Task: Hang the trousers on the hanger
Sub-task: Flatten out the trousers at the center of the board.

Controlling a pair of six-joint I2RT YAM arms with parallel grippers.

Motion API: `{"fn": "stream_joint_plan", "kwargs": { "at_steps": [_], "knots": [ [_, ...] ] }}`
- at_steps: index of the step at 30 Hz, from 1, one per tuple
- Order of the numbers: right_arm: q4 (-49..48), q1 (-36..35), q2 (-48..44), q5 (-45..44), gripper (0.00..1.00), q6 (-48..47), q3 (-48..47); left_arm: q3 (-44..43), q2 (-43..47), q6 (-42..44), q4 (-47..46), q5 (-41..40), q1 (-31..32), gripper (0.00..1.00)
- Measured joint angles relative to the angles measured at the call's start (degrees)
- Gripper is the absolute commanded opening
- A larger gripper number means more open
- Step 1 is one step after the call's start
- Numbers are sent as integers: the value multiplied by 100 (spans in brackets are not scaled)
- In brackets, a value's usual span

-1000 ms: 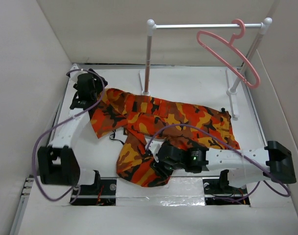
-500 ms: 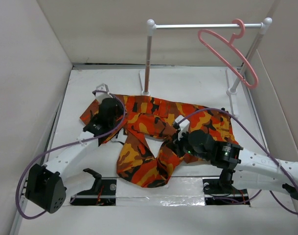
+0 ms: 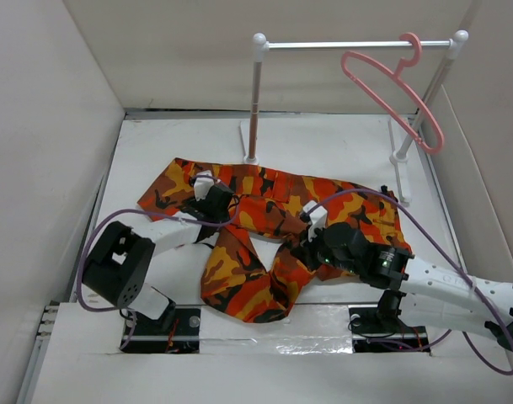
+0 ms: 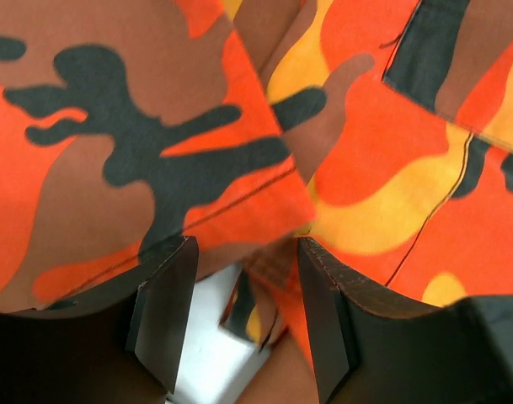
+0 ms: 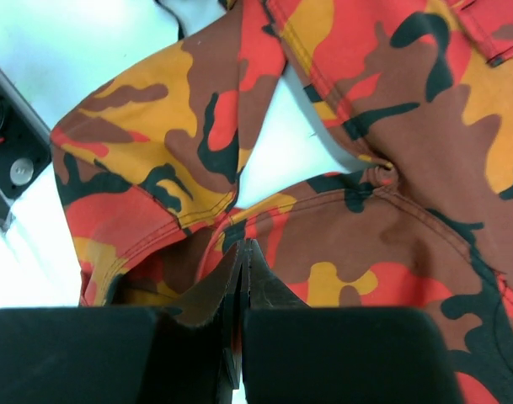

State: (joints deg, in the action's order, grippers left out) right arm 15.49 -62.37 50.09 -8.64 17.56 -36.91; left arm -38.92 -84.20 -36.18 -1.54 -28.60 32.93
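Observation:
The camouflage trousers (image 3: 349, 198) lie spread across the middle of the table, one leg folded toward the front. The pink hanger (image 3: 398, 74) hangs by its hook from the right end of the white rail (image 3: 349, 44). My left gripper (image 3: 222, 202) rests low over the trousers' left part. In the left wrist view it (image 4: 243, 311) stands open, with a cloth (image 4: 391, 151) edge and bare table between its fingers. My right gripper (image 3: 305, 249) sits on the folded leg. In the right wrist view it (image 5: 243, 246) is shut, tips pinching a fold of the trousers (image 5: 408, 252).
The rail stands on two posts at the back, the left one (image 3: 254, 101) just behind the trousers. White walls (image 3: 71, 126) enclose the table on the sides and back. A purple cable (image 3: 382, 198) loops above the right arm.
My left arm swung from the back left corner onto the trousers; its gripper closed partway. My right gripper shut and moved back, dragging the front leg's cloth up with it.

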Motion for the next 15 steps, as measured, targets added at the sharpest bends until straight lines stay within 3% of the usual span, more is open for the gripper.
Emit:
{"fn": "stream_joint_plan", "kwargs": {
  "at_steps": [4, 10, 15],
  "knots": [
    [-79, 4, -68, 129, 0, 22, 177, -188, -273, 37, -66, -109, -9, 45],
    [-105, 4, -83, 271, 0, 26, 334, -326, -448, 122, -155, -162, -236, 34],
    [-199, 4, -83, 354, 0, 26, 334, -400, -608, 186, -208, -157, -435, 3]
  ]
}}
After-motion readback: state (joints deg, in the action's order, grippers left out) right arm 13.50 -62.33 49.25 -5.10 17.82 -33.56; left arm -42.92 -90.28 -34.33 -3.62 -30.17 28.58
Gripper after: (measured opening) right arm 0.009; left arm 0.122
